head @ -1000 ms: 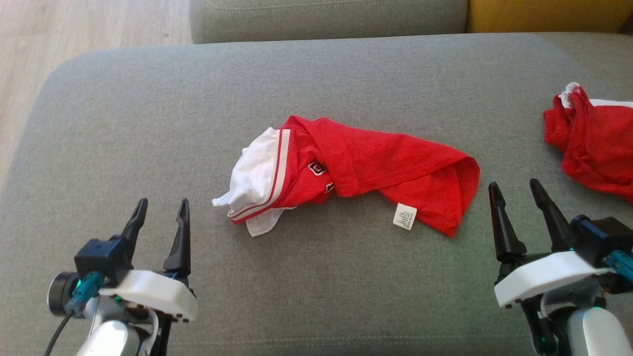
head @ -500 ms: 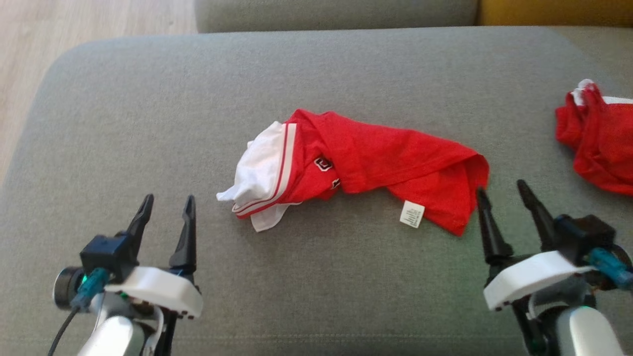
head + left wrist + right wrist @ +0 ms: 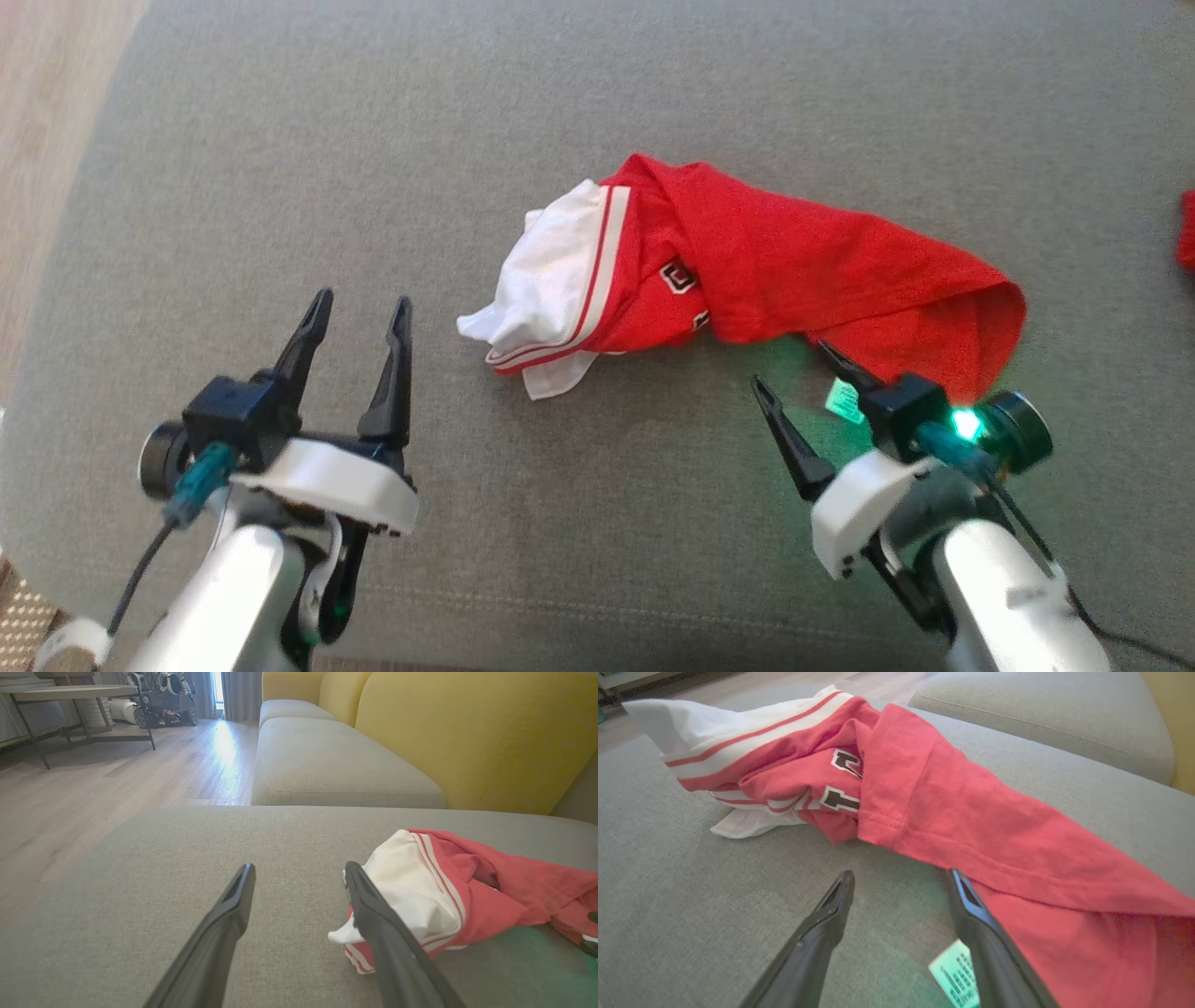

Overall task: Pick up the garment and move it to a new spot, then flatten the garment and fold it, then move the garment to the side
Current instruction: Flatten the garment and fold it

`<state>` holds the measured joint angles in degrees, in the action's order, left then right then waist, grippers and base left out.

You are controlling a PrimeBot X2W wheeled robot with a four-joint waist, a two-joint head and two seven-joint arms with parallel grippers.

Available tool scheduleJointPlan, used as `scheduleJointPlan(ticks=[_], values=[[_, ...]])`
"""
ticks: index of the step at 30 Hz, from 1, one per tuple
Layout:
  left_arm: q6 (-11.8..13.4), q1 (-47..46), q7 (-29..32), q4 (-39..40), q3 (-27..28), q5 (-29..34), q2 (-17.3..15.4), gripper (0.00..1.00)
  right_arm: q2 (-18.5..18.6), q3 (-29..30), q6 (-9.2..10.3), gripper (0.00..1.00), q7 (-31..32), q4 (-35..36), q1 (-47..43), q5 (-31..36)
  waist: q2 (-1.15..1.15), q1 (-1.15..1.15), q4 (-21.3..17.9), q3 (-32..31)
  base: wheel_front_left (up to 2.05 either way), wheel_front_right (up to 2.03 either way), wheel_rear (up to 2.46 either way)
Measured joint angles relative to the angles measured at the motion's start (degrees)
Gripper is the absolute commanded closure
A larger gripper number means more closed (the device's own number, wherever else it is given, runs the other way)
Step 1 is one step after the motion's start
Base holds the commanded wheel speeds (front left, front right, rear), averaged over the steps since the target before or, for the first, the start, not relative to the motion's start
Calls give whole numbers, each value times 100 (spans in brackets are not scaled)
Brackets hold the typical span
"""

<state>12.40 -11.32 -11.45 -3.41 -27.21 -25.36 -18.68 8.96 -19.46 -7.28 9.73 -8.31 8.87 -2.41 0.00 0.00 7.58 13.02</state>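
The garment (image 3: 747,271) is a red shirt with a white striped sleeve, lying crumpled on the grey sofa cushion (image 3: 373,140). My right gripper (image 3: 791,364) stands open just in front of its near hem, with one finger beside the white care label (image 3: 843,399). The right wrist view shows that gripper (image 3: 901,873) with nothing between its fingers, the red cloth (image 3: 948,812) just ahead and the label (image 3: 955,970) by the right finger. My left gripper (image 3: 362,299) is open, left of the white sleeve (image 3: 411,891). In the left wrist view my left gripper (image 3: 300,867) holds nothing.
A second red cloth (image 3: 1187,229) shows at the right edge of the head view. Wooden floor (image 3: 37,93) lies past the cushion's left edge. A yellow backrest (image 3: 467,732), a neighbouring grey cushion (image 3: 327,765) and a table (image 3: 70,693) appear in the left wrist view.
The head camera has tipped down and shifted. My right gripper has swung left and inward to the garment's near hem by the label. The garment lies as before; both grippers stay open.
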Motion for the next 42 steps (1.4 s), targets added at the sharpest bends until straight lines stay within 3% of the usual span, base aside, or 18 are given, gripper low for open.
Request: scheduleJointPlan(ticks=[5,10,11,13,21,36,42], values=[[-87,-259,-96,-103,-5,8,104,0,45,-211,0,0,-264,-501,555,320,0,0,119,210,0,0,0],[-98,-324,-152,-210,-12,8,141,0,-48,32,0,0,-605,-873,823,565,0,0,168,314,0,0,0],[-112,-324,-155,-226,-12,8,143,0,-80,75,0,53,-690,-921,828,560,0,0,164,319,0,0,0],[-131,-324,-190,-238,-11,8,146,0,-136,144,0,100,-860,-992,827,539,0,0,150,323,0,0,0],[-131,-325,-227,-264,11,8,143,0,-261,713,0,100,-1282,-624,915,283,0,0,-5,322,0,0,0],[-127,-331,-236,-270,10,9,123,0,-159,2360,0,100,-1169,664,1137,299,0,0,-254,253,0,0,0],[-89,-331,-254,-263,11,9,109,0,-354,2805,0,100,-957,746,541,299,0,0,-305,298,0,0,0]])
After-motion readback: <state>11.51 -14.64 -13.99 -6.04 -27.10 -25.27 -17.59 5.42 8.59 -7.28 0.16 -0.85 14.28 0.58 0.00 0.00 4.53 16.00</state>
